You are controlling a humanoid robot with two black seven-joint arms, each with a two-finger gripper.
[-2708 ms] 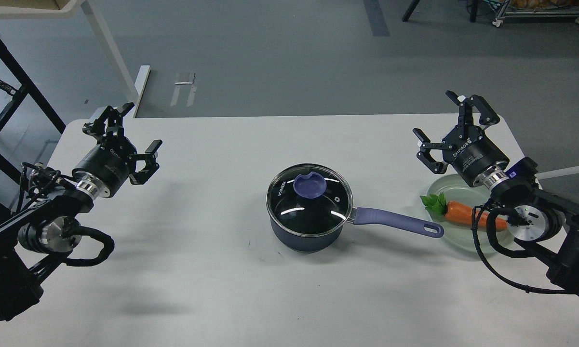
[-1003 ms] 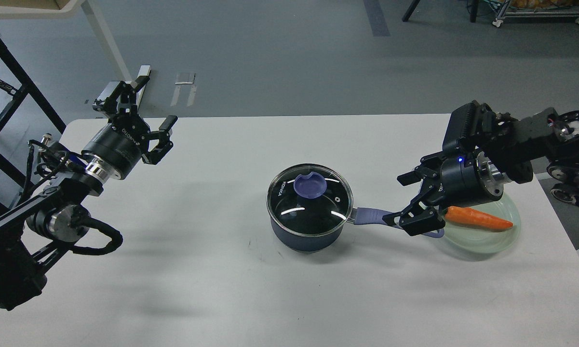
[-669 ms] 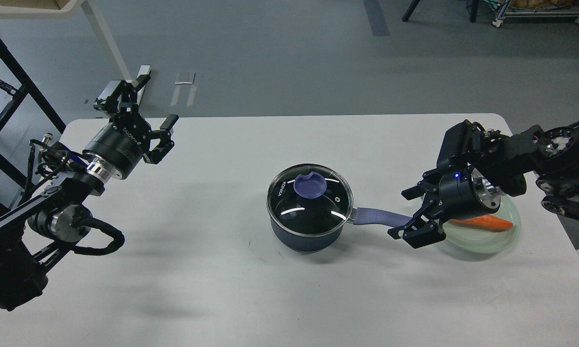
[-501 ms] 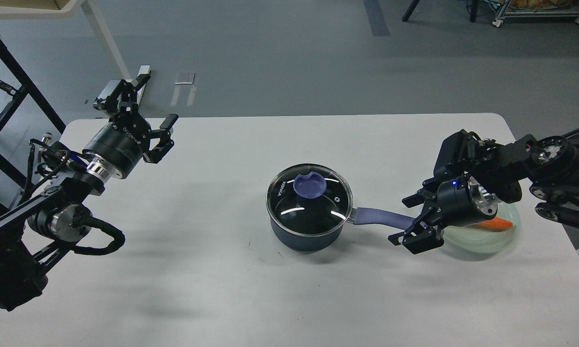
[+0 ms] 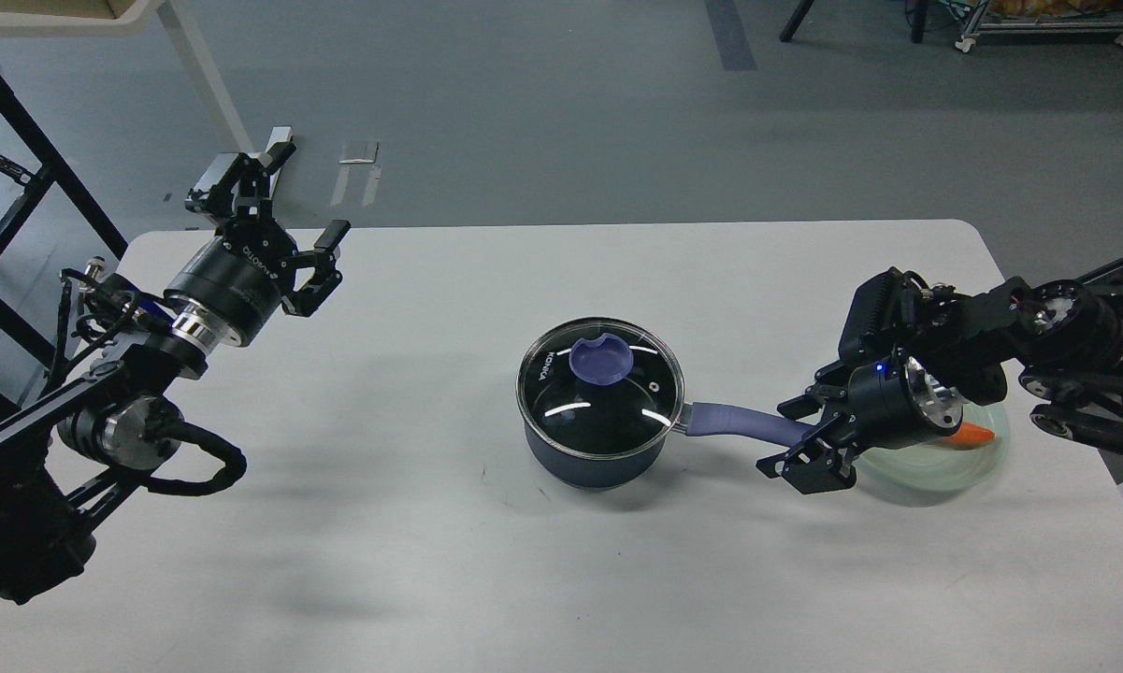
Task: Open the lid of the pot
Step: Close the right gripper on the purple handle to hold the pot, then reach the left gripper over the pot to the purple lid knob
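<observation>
A dark blue pot (image 5: 591, 453) stands at the table's middle with a glass lid (image 5: 601, 393) on it. The lid has a purple knob (image 5: 600, 360). The pot's purple handle (image 5: 739, 423) points right. My right gripper (image 5: 798, 436) is open, its two fingers on either side of the handle's far end. My left gripper (image 5: 271, 231) is open and empty, raised over the table's far left, well away from the pot.
A pale green plate (image 5: 944, 463) with an orange carrot (image 5: 977, 435) sits right of the handle, mostly hidden by my right arm. The white table (image 5: 486, 561) ends just beyond the plate on the right.
My right gripper has swung down from the far right and settled lower around the pot handle's end. My left gripper rose a little toward the far left edge. The pot has not moved.
</observation>
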